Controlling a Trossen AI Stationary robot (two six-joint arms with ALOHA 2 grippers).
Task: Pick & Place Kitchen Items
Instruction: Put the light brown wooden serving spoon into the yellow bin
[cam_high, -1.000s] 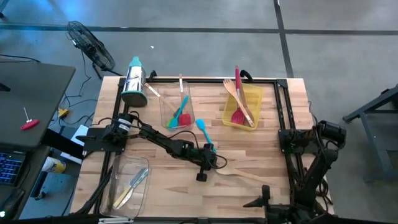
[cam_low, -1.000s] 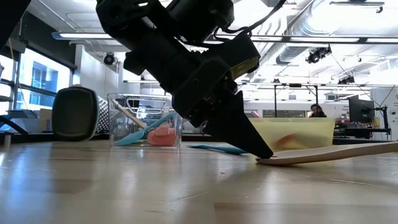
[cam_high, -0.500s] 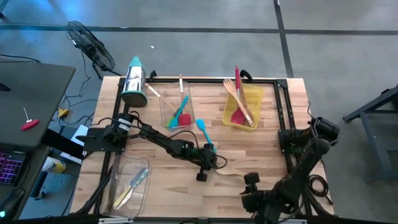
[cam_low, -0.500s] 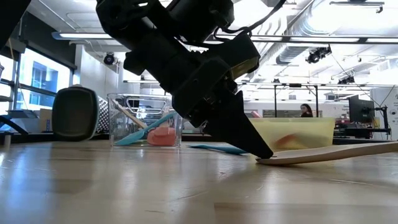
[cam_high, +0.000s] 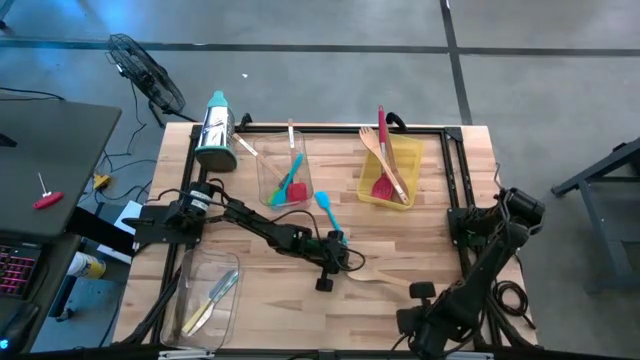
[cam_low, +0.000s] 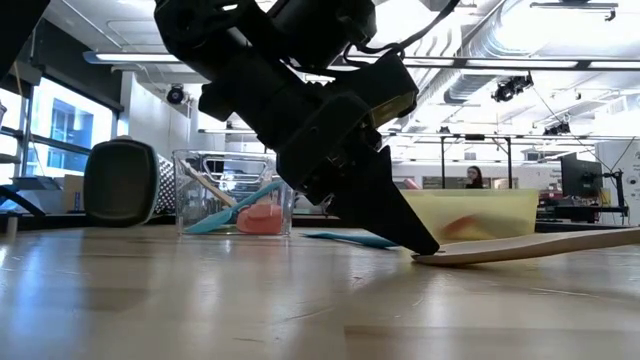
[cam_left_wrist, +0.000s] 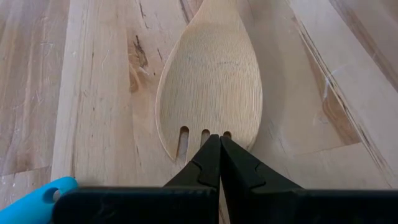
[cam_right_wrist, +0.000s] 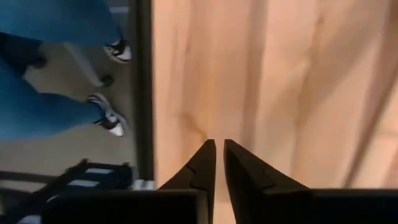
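Right end effector (cam_high: 415, 322) has swung in along the counter's (cam_high: 400, 240) near edge, fingers nearly together, empty; our left end effector (cam_left_wrist: 220, 142), shut, tips on the wooden fork (cam_left_wrist: 210, 87), handle running toward the right arm.

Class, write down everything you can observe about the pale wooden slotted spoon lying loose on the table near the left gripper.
The wooden slotted spoon is pale, unpainted wood with visible grain. Its broad oval head has three short slots cut into the tip. It lies flat on the wooden table, handle pointing toward the right arm's side. The left gripper, fingers shut, has its tips at the slotted end of the head; whether they pinch it or only touch it cannot be told. A blue spatula lies nearby, apart from it.
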